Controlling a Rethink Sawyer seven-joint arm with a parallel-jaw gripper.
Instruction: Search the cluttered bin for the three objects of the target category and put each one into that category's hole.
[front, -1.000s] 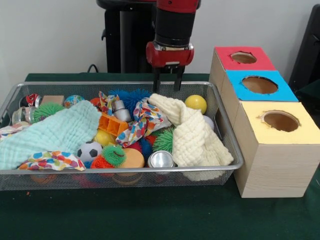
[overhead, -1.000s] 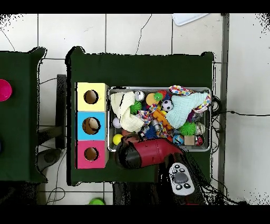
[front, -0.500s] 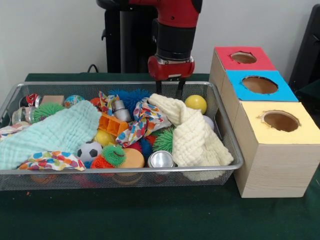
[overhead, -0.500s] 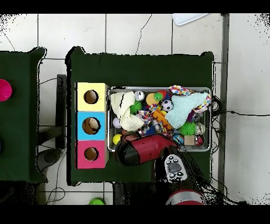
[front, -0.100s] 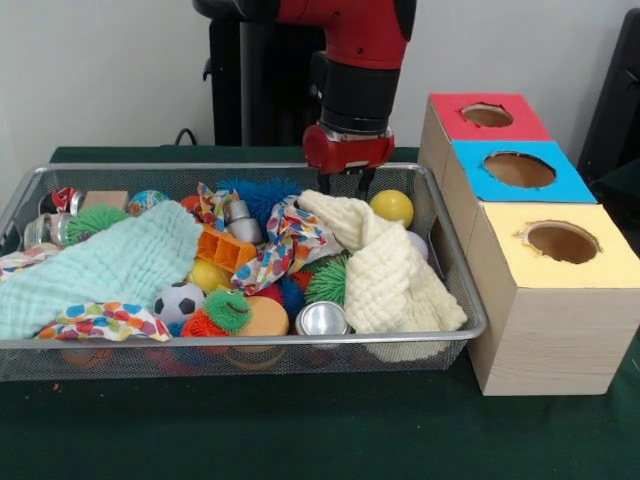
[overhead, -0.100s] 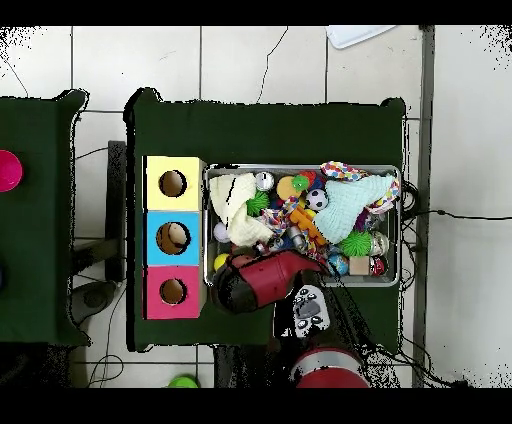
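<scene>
The wire bin (front, -0.100s: 250, 342) holds a jumble of toys and cloths. My gripper (front, -0.100s: 343, 188) hangs inside its far side, open, its tips dipping behind the top of the cream knitted cloth (front, -0.100s: 385, 265). A yellow ball (front, -0.100s: 392, 206) lies just right of the gripper, apart from it. Nothing shows between the fingers. In the overhead view the red arm (overhead, -0.100s: 262, 283) covers the gripper, and the yellow ball (overhead, -0.100s: 220, 262) peeks out beside it. The red (front, -0.100s: 487, 115), blue (front, -0.100s: 520, 170) and yellow (front, -0.100s: 563, 243) hole boxes stand right of the bin.
A mint cloth (front, -0.100s: 110, 265) covers the bin's left half. Around the middle lie a patterned cloth (front, -0.100s: 285, 243), an orange block (front, -0.100s: 224, 248), a green spiky ball (front, -0.100s: 326, 278), a soccer ball (front, -0.100s: 178, 300) and a silver tin (front, -0.100s: 321, 319). Small cans sit at the far left.
The gripper has come down and slightly right, from above the bin's far rim to inside it, behind the cream cloth. Nothing in the bin has moved.
</scene>
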